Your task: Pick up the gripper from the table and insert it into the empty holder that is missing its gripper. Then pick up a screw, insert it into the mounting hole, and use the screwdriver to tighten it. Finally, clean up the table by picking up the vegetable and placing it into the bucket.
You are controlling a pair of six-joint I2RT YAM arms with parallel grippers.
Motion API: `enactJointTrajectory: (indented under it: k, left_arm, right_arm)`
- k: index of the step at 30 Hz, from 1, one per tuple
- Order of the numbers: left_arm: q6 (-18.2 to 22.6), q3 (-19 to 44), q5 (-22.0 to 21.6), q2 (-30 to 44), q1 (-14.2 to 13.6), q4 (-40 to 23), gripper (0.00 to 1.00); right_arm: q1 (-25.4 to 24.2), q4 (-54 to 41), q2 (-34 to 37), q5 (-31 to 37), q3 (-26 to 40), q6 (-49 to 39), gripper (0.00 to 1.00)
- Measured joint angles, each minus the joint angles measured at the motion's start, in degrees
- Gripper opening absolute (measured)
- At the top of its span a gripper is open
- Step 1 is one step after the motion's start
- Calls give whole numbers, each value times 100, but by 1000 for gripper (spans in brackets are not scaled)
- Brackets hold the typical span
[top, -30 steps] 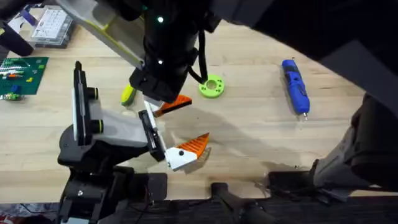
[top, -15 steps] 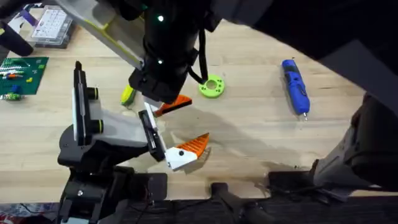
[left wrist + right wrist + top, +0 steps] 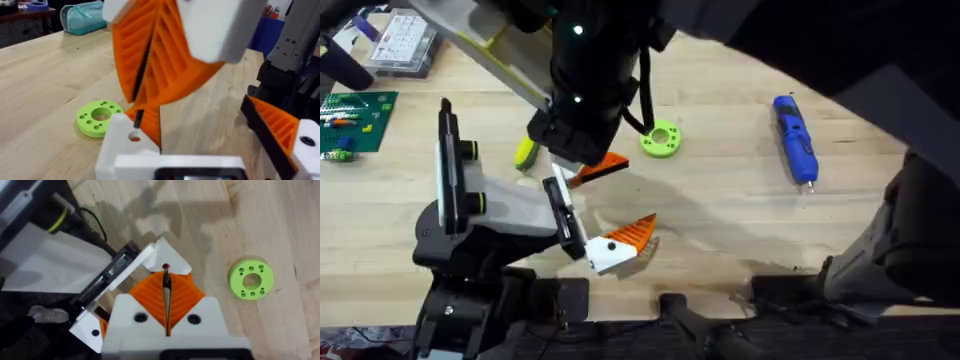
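Orange gripper (image 3: 599, 168) pinched in right end effector beside holder (image 3: 510, 212), left end effector open, screwdriver (image 3: 795, 139) on counter (image 3: 720, 210).

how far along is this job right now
Partway: one finger looks fitted. In hand: the right gripper is shut on the gripper, holding it at the free mount of the holder, beside the fitted finger; I can't tell if it is seated. Left: the screw and tightening, with the screwdriver lying on the table, and the vegetable, lying by the holder.
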Motion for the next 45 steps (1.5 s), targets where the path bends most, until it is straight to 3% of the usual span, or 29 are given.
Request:
enactJointTrajectory:
  k: [45]
  left_arm:
    - [-198, 0, 12, 33, 0, -11, 986]
  right_arm:
    - [0, 67, 505, -1, 107, 0, 13]
